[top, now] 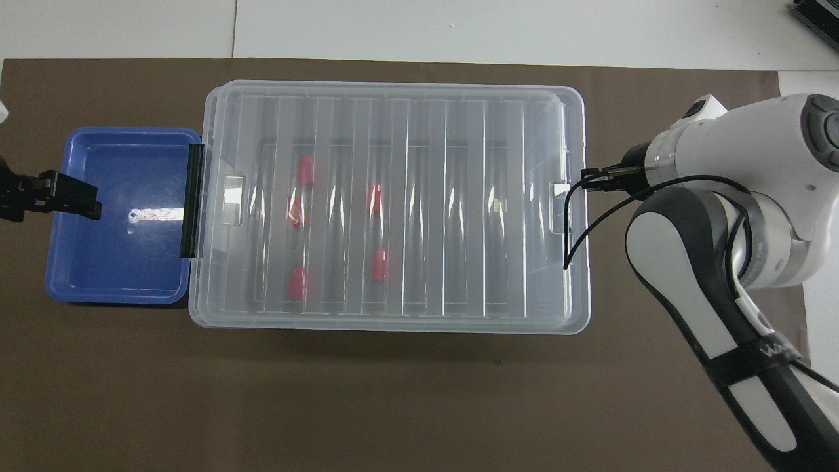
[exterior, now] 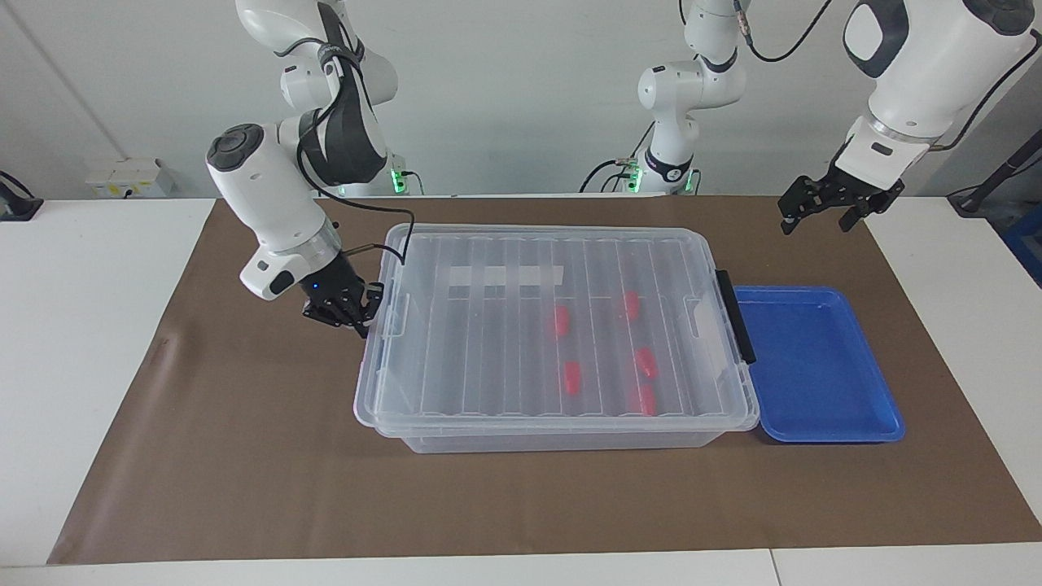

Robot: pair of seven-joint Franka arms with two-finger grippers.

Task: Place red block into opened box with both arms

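The box (exterior: 553,439) is a clear bin in the middle of the mat, its ribbed lid (exterior: 488,325) lying flat on it. Several red blocks (exterior: 572,376) show through the lid (top: 459,196), toward the left arm's end; one red block (top: 379,264) lies nearer the robots. My right gripper (exterior: 348,308) is shut and low, its tip (top: 593,180) against the lid's end tab at the right arm's end. My left gripper (exterior: 816,218) hangs open and empty in the air; from above the left gripper (top: 78,196) is over the blue tray.
A shallow blue tray (exterior: 814,366) stands against the box at the left arm's end, next to the black clip (exterior: 735,316). The brown mat (exterior: 244,456) covers the table around both. The right arm's black cable (top: 577,229) loops over the lid's end.
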